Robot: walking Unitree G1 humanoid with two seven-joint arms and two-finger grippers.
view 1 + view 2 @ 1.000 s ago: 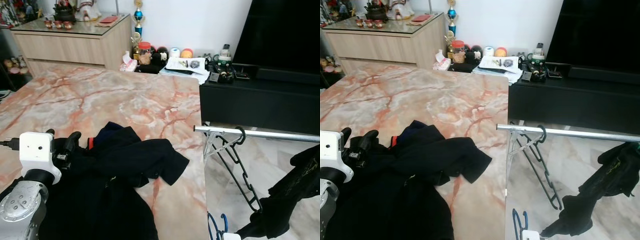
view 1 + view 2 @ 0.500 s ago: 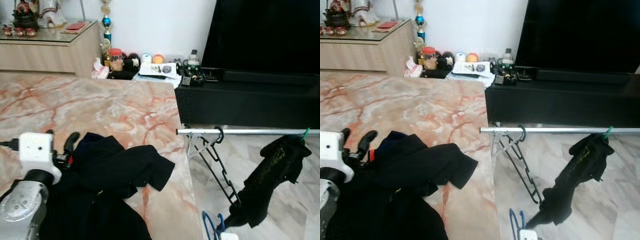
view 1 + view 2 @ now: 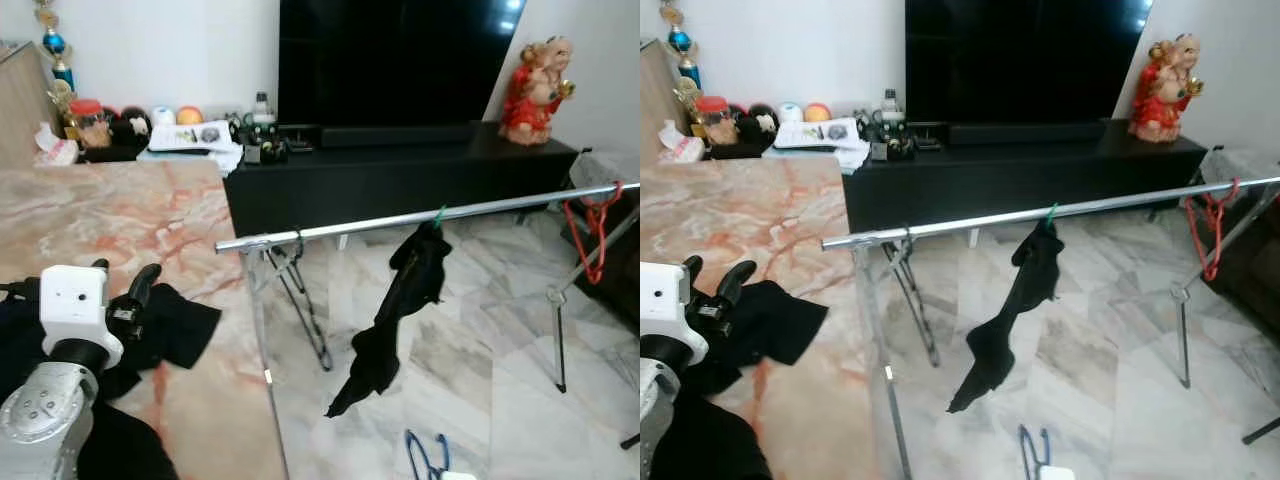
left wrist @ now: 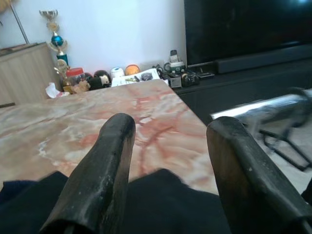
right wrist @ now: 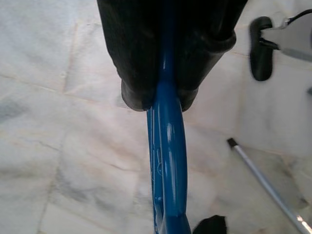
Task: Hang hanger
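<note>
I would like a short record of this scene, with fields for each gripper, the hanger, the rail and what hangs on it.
left gripper: open, above the black clothes on the marble table
right gripper: shut on the blue hanger, low over the tiled floor
blue hanger: not yet on the rail
rail: metal rod crossing in front of the robot
on the rail: a black garment, a black hanger near the table end, a red hanger at the far right end
</note>
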